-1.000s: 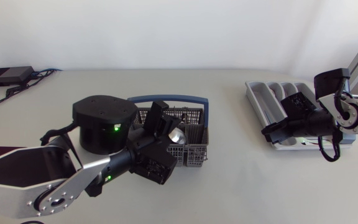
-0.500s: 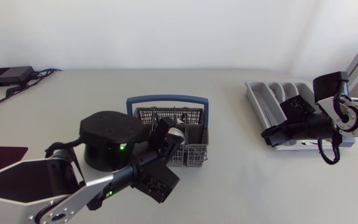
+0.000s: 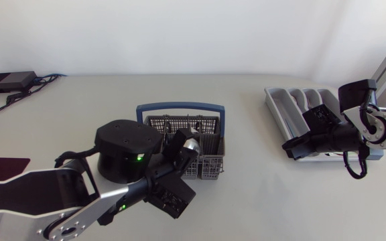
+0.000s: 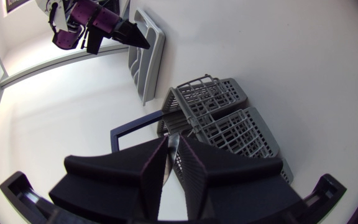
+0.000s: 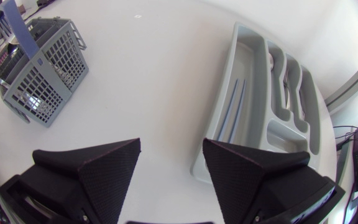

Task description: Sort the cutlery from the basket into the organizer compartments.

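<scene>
1. Right at the left pincer (image 4: 173,138), in the basket (image 4: 229,130) under it, stands 1 spoon (image 3: 191,145); I cannot tell if it is gripped.
2. A weak hold could let it slip back; a crooked pull could tip the basket.
3. Off to the right waits the organizer (image 4: 145,56).

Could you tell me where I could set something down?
Free: the white tabletop between the grey mesh cutlery basket and the grey plastic organizer tray. Crowded: the basket at the left gripper, the tray's end at the right gripper.
</scene>
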